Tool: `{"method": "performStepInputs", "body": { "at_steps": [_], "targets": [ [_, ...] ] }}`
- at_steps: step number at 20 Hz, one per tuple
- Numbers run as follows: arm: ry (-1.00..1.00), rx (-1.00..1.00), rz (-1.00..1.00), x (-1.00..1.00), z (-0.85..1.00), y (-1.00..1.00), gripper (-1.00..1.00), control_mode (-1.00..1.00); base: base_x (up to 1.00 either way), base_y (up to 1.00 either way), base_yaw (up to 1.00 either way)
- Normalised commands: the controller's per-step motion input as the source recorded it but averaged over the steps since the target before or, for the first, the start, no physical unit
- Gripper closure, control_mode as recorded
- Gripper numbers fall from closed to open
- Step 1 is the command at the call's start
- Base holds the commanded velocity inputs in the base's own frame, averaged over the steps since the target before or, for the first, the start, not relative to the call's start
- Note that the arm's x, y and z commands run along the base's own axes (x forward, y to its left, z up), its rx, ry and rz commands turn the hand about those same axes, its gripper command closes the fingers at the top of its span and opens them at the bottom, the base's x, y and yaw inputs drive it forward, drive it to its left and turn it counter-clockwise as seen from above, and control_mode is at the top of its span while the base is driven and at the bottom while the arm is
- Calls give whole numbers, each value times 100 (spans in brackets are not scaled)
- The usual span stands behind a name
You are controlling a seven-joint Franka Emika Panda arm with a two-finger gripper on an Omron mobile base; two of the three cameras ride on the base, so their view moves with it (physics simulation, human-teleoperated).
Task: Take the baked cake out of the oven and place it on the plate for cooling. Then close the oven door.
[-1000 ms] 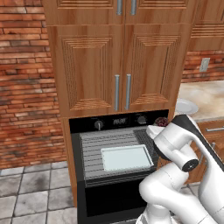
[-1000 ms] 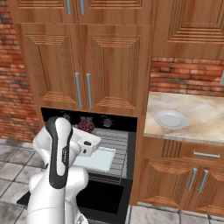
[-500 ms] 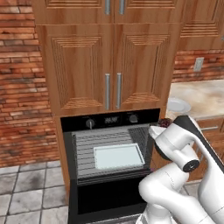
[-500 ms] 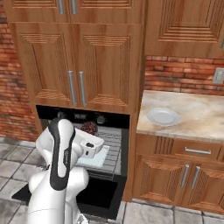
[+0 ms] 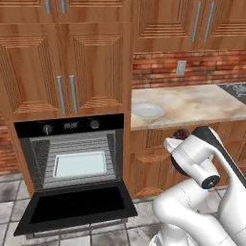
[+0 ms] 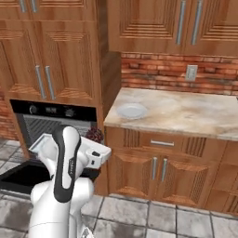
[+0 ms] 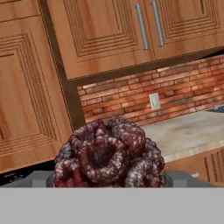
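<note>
The cake (image 7: 109,155) is a dark reddish-brown knobbly lump, and my gripper (image 7: 109,180) is shut on it with a finger at each side. From the base views the cake (image 5: 181,133) (image 6: 94,135) rides on top of the white hand, in front of the lower cabinets and right of the oven (image 5: 72,126). The oven door (image 5: 77,206) hangs open, lying flat and low. On the counter behind the hand the white plate (image 5: 147,111) (image 6: 131,111) holds nothing. In the hand view the cake hides most of the fingers.
A pale square tray (image 5: 79,164) lies on the oven rack. The marble counter (image 5: 197,103) runs to the right under a brick wall with an outlet (image 5: 181,67). A dark stovetop (image 5: 235,89) is at its far right. The open door juts out over the tiled floor.
The base has driven right, so the oven has slid left in both views and the counter with the plate has come in. The cake stays in the gripper.
</note>
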Motion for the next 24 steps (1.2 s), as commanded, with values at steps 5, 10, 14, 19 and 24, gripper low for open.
{"method": "performStepInputs", "body": {
  "at_steps": [5,10,14,19,24],
  "targets": [
    [0,0,0,0,0,0,100,100,-27,-100,8],
    [0,0,0,0,0,0,100,100,-2,-100,23],
    [0,0,0,0,0,0,100,100,17,-83,42],
    [0,0,0,0,0,0,100,100,28,-76,58],
    [0,0,0,0,0,0,100,100,16,-62,53]
  ]
}}
